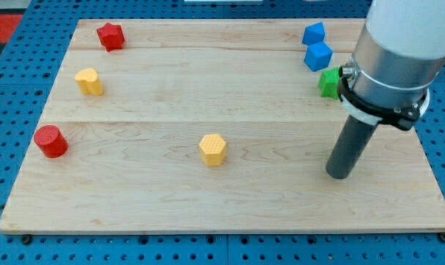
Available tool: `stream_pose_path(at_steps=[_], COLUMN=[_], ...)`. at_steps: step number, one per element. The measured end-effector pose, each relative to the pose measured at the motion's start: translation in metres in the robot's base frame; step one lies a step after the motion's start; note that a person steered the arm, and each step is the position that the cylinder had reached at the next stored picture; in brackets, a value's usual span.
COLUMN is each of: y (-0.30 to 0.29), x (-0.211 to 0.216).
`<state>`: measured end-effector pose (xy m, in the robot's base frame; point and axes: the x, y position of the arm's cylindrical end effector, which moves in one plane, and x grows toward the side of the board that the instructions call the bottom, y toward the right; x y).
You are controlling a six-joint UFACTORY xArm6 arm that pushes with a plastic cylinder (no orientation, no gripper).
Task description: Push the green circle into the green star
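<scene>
- Your rod's got no pincer at all, so nothing to spread or pinch; my tip (pixel 340 174) sits on the pale wooden board (pixel 230 199) at the view's lower right, touching no block.
- Camera view, task stuff: one green block (pixel 328 82) pokes out from behind the arm's grey housing (pixel 396 51), up and slightly left of my tip, near the right edge. It's half hidden, so you can't tell if it's the circle or the star, and the other green piece doesn't show at all. Probably it's behind the arm, but that's a guess.
- Neighbours: a blue cube-ish block and a blue triangular one sit just above the green one, so pushing upward looks crowded.
- Rest of the board: a red star block (pixel 110 36), yellow rounded block (pixel 90 81), red cylinder (pixel 51 141) and yellow hexagon block (pixel 213 149) are all well apart to the left.
- Room: loads of open wood left of my tip; the right edge is close.
</scene>
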<state>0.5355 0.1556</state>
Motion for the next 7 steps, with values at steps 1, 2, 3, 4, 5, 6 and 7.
stream_pose_path(at_steps=[1, 2, 3, 4, 5, 6, 7], y=[0.001, 0.016, 0.012, 0.002, 0.002, -0.004, 0.033], x=[0.012, 0.023, -0.005, -0.040, -0.064, -0.011, -0.028])
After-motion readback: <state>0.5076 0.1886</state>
